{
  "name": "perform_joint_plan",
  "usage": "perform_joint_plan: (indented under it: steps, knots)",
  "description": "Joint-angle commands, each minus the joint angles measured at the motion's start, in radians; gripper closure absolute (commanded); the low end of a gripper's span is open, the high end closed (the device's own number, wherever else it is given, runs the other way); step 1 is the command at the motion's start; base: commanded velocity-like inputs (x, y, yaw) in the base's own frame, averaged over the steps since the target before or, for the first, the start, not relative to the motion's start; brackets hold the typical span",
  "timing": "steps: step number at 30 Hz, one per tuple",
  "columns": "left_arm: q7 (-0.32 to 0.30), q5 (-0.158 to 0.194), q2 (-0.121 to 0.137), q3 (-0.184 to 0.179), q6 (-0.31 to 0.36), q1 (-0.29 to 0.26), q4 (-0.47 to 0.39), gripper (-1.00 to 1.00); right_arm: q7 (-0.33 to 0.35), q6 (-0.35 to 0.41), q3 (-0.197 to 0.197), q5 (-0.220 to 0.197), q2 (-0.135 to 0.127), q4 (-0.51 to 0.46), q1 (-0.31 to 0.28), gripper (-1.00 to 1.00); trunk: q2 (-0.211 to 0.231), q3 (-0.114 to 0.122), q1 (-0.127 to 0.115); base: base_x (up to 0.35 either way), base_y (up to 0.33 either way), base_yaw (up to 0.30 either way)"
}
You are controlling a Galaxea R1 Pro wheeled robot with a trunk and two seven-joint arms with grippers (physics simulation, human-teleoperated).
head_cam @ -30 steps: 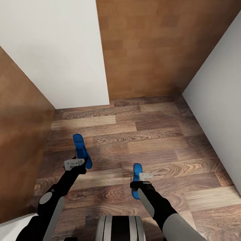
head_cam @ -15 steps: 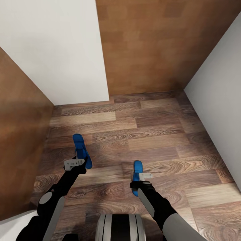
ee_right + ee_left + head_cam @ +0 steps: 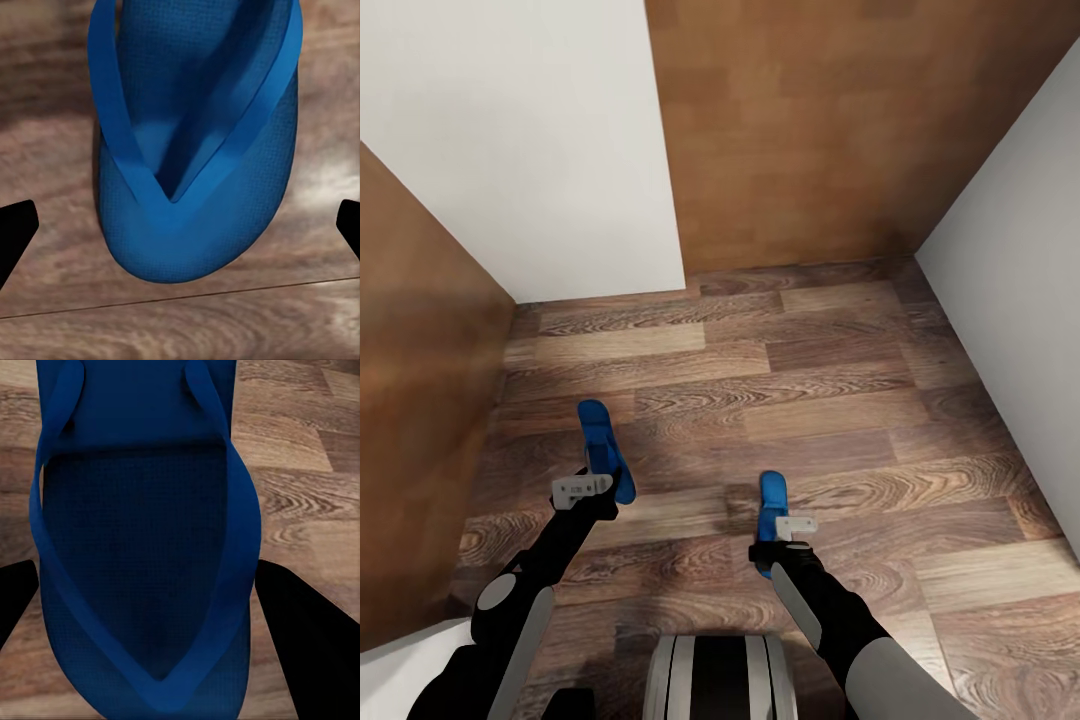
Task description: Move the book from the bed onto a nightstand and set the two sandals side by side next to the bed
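Head view: I look down over both my arms at a wood-plank floor (image 3: 830, 400), with white walls (image 3: 520, 140) on two sides and a brown wooden panel (image 3: 800, 130) ahead.
Left fingers (image 3: 582, 487): they hold one blue sandal (image 3: 603, 452), which juts forward past them above the floor.
Left wrist view: the same sandal (image 3: 142, 547) lies lengthwise between my two black fingertips (image 3: 307, 645), strap side towards the camera; one fingertip sits against each long edge, so I am pinching it across its width.
Right fingers (image 3: 795, 524): they are open over the other blue sandal (image 3: 770, 520), which runs under them, its near end showing behind them.
Right wrist view: this sandal (image 3: 195, 142) shows its thong straps meeting in a V near its rounded end; my black fingertips (image 3: 15, 232) show at the picture's two edges, clear of the sole, so they do not grip it.
Sandals, relative position: well apart, one at each arm, both pointing roughly away from me.
Robot base (image 3: 715, 675): a grey and black rounded part between my arms, at the near edge.
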Motion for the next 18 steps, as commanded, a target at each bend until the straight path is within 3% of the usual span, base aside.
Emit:
perform_joint_plan:
  steps: [1,7,13,18]
  knots:
    - [-0.002,0.010,0.000,0.000,0.007,0.000,-0.001,1.00,-0.010,0.002,0.004,-0.010,-0.001,-0.001,-0.001,-1.00,0.000,-0.001,0.000,0.000,0.000,0.000]
    - [-0.002,0.011,0.000,0.000,0.007,0.000,-0.001,1.00,-0.010,0.002,0.004,-0.010,-0.001,-0.001,-0.001,-1.00,0.000,-0.001,0.000,0.005,0.000,0.000]
    - [-0.002,0.011,0.000,0.000,0.007,0.000,-0.001,1.00,-0.010,0.002,0.004,-0.010,-0.001,-0.001,-0.001,-1.00,0.000,-0.001,0.000,0.190,0.000,0.000]
    - [-0.002,0.011,0.000,0.000,0.007,0.000,-0.001,1.00,-0.010,0.002,0.004,-0.010,-0.001,-0.001,-0.001,-1.00,0.000,-0.001,0.000,0.050,0.000,0.000]
